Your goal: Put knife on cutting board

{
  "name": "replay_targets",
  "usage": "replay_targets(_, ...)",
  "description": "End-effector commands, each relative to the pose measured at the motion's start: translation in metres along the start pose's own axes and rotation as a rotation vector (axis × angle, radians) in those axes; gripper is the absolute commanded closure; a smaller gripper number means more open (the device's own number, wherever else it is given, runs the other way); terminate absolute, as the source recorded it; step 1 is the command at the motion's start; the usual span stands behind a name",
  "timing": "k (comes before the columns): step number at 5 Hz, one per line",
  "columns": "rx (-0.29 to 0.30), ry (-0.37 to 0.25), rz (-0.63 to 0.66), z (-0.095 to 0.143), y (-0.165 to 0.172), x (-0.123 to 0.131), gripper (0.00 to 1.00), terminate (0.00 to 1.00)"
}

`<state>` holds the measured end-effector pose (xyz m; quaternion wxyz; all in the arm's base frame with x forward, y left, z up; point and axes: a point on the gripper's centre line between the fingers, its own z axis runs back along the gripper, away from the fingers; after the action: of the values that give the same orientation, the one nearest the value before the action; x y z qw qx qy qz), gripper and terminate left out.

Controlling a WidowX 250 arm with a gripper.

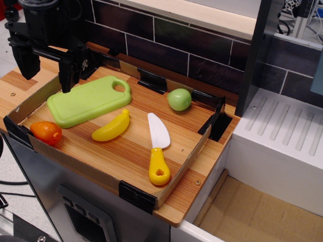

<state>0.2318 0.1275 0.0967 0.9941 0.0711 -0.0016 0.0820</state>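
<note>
In the single view, the knife (157, 146) lies flat on the wooden desk (186, 199), inside the low cardboard rim, with its white blade pointing away from the front edge and its yellow handle close to that edge. The cutting board (88, 101) lies to the left, well apart from the knife, and nothing rests on it. A yellow banana (112, 127) lies between the two. The claw (45, 63) hangs above the far left corner of the board, its two black fingers spread apart and holding nothing.

The step in hand seems to be the reach to the knife. I think the claw should travel over the banana without touching it, turn so the fingers stand across the narrow handle, and descend there. The blade is thin and flat, so gripping it may slip.
</note>
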Motion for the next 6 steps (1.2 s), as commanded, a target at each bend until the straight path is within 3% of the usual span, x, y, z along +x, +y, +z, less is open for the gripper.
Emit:
replay_targets(1,0.0,0.0,0.0,0.0,0.0,0.0,0.0,0.0)
replay_targets(2,-0.024,-0.021,0.041,0.007,-0.013,-0.006,0.0,0.0)
replay_targets(3,-0.062,-0.039,0.165,0.016,-0.035,-0.004,0.0,0.0)
replay_targets(4,-0.122,-0.047,0.236,0.028,-0.057,-0.012,0.0,0.0)
replay_targets(5,-0.188,-0.047,0.37,0.029,-0.083,-0.019,0.0,0.0)
replay_targets(6,-0.214,-0.053,0.394,0.019,-0.099,-0.027,0.0,0.0)
